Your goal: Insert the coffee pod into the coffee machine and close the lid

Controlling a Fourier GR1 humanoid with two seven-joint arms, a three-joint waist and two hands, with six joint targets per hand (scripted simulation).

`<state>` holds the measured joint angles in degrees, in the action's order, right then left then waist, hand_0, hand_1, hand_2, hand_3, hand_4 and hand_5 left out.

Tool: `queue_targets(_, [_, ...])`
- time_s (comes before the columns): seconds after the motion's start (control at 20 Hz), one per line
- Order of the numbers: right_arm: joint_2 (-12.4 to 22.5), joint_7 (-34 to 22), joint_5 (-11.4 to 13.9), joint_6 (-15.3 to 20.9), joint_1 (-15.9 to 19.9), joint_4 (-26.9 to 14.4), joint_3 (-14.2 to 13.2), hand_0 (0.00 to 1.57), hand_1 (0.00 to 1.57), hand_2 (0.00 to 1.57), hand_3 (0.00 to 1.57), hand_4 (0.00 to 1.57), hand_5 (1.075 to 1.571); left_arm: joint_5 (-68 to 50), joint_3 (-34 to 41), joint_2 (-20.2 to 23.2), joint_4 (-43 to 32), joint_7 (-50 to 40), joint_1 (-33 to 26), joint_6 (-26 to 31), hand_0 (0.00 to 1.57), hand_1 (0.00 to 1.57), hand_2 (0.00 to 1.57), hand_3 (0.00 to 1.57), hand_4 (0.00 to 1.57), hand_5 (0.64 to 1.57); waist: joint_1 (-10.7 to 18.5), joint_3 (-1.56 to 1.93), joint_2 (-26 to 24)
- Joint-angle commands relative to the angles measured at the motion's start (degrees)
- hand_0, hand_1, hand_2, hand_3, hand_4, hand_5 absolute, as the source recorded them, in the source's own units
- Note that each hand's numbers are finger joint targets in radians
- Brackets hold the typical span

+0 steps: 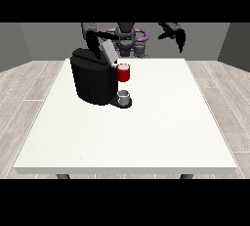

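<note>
The pod (124,72) sits in the machine (93,76); closing the raised lid (108,51) comes next. Whether either hand (179,36) is spread or curled cannot be told.

Black coffee machine (93,80), red pod holder (123,73)

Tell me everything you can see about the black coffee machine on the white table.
The black coffee machine is a bulky, rounded, matte dark body standing upright on the large white table, toward the view's left and the robot's side. A grey lid slants up, open. A red pod holder juts from its front, above a small grey cup on its base. Whether a hand touches it cannot be told.
</note>
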<state>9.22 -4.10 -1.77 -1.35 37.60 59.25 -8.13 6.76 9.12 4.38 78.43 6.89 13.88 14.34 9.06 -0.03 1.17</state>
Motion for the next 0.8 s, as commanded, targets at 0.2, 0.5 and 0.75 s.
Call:
queue_targets(0.2, [0.71, -1.42, 1.82, -0.05, 5.26, -2.02, 1.50, 0.00, 0.00, 0.00, 0.00, 0.13, 1.571, -1.21, -0.20, 1.58, 1.94, -3.31, -0.31, 0.27, 0.00, 0.00, 0.00, 0.00, 0.35, 1.571, 0.29, 0.03, 1.12])
queue_targets(0.5, [-0.27, -0.66, 4.63, 2.21, 10.11, -1.97, 3.39, 0.00, 0.00, 0.00, 0.00, 0.04, 1.571, 0.02, -2.20, 1.39, 1.82, 0.05, -0.18, 0.89, 0.00, 0.00, 0.00, 0.00, 0.38, 1.571, 3.11, 0.02, 3.67])
queue_targets(0.75, [-0.31, -3.88, 5.31, 1.73, 14.04, -0.95, 4.57, 0.00, 0.00, 0.00, 0.00, 0.00, 1.571, 1.46, -2.47, 0.07, 0.79, -0.99, 2.59, -2.23, 0.00, 0.00, 0.00, 0.00, 0.32, 1.571, 3.04, 0.01, 4.62])
